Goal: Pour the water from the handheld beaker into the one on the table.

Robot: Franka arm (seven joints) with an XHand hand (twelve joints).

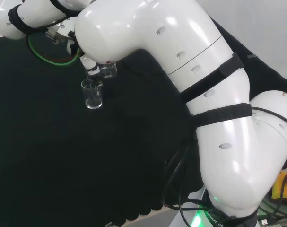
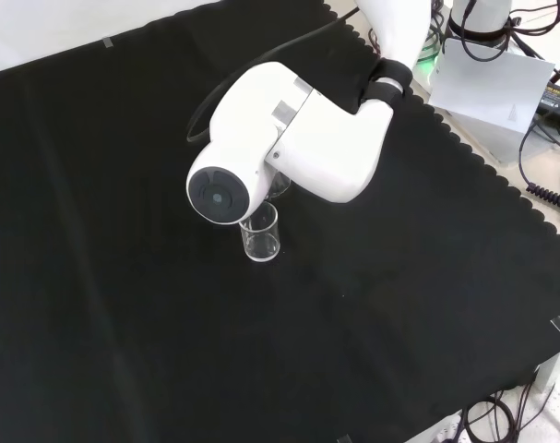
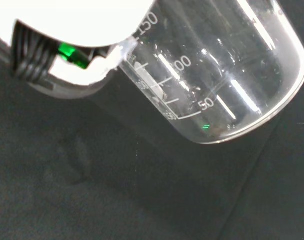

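A clear beaker [image 1: 92,97] stands upright on the black cloth; in the front view this beaker [image 2: 260,234] is just in front of the arm's round grey cap. Above it hangs the handheld beaker [image 1: 108,70], tipped with its mouth toward the standing one. In the front view a sliver of the handheld beaker [image 2: 280,185] shows behind the white link. Close up, the handheld beaker [image 3: 217,75] lies tilted, with printed graduations on its wall. My hand [image 3: 66,20] grips it near the rim, and part of the hand [image 1: 91,71] peeks out under the arm. I cannot tell how much water either vessel holds.
A green loop of cable [image 1: 39,53] hangs from the arm beside the hand in the head view. The arm's big white links [image 1: 204,94] cover the right side. A white box [image 2: 492,88] and cables sit past the cloth's scalloped edge [image 2: 501,175].
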